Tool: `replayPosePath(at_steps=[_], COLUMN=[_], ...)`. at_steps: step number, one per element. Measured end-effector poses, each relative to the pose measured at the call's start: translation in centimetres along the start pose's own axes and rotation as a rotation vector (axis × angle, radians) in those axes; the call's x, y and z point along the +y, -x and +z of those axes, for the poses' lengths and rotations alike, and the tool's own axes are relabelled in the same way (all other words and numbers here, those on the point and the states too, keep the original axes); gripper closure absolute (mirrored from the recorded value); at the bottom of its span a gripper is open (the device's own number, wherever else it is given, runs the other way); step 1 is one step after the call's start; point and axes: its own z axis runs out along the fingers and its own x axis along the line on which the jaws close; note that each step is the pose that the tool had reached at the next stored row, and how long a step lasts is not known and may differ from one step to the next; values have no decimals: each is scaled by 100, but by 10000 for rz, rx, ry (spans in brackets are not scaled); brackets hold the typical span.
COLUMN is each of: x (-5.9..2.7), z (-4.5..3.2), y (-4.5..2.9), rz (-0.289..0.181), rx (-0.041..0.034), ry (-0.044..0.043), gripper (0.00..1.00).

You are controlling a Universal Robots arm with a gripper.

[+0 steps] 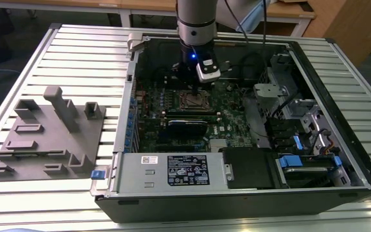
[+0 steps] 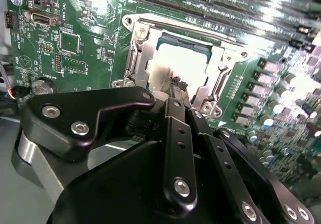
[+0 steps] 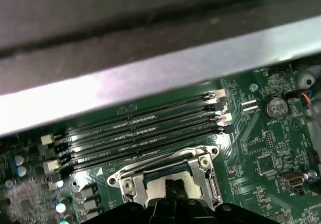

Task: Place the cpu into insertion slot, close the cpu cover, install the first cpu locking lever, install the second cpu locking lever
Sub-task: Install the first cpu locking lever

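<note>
Jaws clenched on nothing, right over cpu (image 2: 181, 62) inside cpu cover (image 2: 139, 53) window.

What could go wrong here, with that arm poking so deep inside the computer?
1. The gripper sits right at the silver top of the cpu, inside the window of the cpu cover. An off-centre push might scratch the chip or tilt it in its seat.
2. The long memory slots run close beside the cover, so a sideways slip could strike them.
</note>
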Motion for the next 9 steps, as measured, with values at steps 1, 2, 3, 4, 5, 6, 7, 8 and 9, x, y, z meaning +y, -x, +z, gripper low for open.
replayPosePath(at_steps=[1, 2, 3, 4, 5, 6, 7, 8, 9], x=[0, 0, 0, 0, 1, 1, 1, 1, 1], z=[1, 1, 2, 2, 3, 3, 3, 3, 3], y=[0, 0, 0, 2, 2, 2, 2, 2, 3], rz=[-111, -212, -292, -331, -336, -336, -336, -337, -338], rx=[-8, -9, -9, -8, -8, -8, -8, -8, -8], ry=[-25, -29, -21, -18, -16, -16, -16, -15, -16], gripper=[89, 89, 89, 89, 89, 89, 89, 89, 89])
